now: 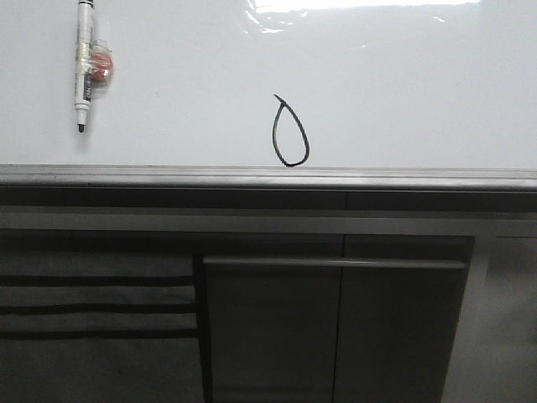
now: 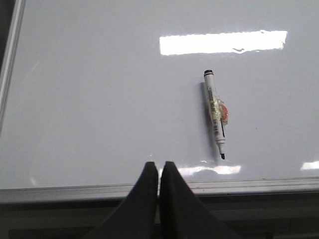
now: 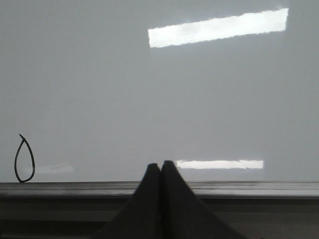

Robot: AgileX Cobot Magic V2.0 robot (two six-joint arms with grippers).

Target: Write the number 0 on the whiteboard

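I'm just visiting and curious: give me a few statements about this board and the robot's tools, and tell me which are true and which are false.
1. A drawn loop, the number 0, is on the whiteboard. True.
2. The marker pen is held in the left tool. False: it lies on the board, apart from that tool, which is shut on nothing.
3. The marker's cap is off, its dark tip bare. True.
4. The right tool is wide open. False: its fingers are closed together.
5. The loop is a perfect circle. False: it has a pointed top and a rounded bottom.
6. In the front view, the marker lies to the right of the loop. False: it lies to the left.
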